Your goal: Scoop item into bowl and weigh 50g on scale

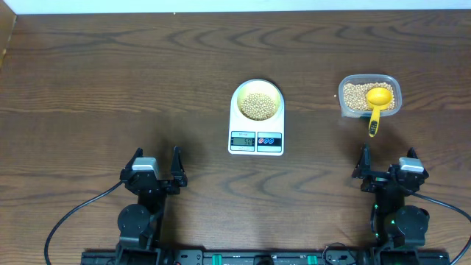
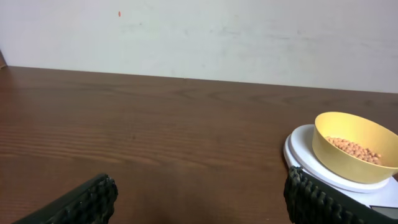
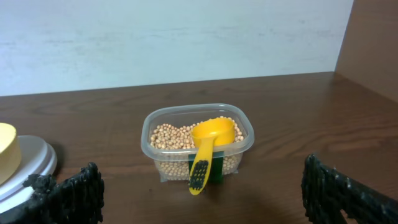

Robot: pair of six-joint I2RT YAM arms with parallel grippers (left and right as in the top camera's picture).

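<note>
Table [image 1: 110,88]: big, dark wood. All the stuff sits on it.
L grip [image 1: 156,153]: my left one. Fingers wide apart, nothing btwn them. It sits near my edge, left of the scale, well apart from the tub.
R grip [image 1: 388,153]: my right one. Fingers wide apart too, holds nothing. It's right in front of the tub, so it's the nearer arm for the scoop.
Scale [image 1: 256,129]: white, flat, mid table, btwn my 2 arms but further out. Screen faces me; digits too small to read.
Tub [image 1: 343,103]: clear plastic, right of the scale, apart from it, straight ahead of R grip.
Bowl [image 1: 274,90]: pale yellow, round. Sits on top of the scale, on the far part, away from the screen.
Scoop [image 3: 205,149]: bright yellow. Cup end lies on the beans in the tub. Handle hangs out over the near wall & points back at R grip, leaning a bit left. Its long way runs far-to-near. I think a straight reach fwd w/ R grip gets the handle, one finger each side.
Beans [image 1: 257,105]: small, round, tan. A heap is in the bowl already; lots more in the tub. Can't tell if the bowl has enough, since I can't read the screen.
</note>
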